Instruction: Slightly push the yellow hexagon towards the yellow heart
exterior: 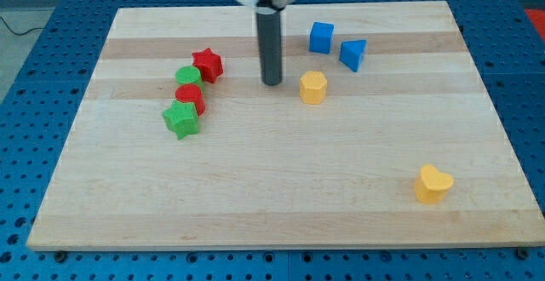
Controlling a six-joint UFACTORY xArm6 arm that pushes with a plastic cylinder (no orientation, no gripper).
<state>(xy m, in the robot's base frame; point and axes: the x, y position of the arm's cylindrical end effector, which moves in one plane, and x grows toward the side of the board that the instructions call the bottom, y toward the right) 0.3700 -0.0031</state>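
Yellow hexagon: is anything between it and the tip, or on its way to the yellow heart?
Nothing visible. My tip stands just left of the yellow hexagon with bare board between; the stretch down-right to the yellow heart holds no blocks.

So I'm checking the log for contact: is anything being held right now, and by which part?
Nothing is held. My tip stands free on the board, just to the view's left of the yellow hexagon, with a gap between them.
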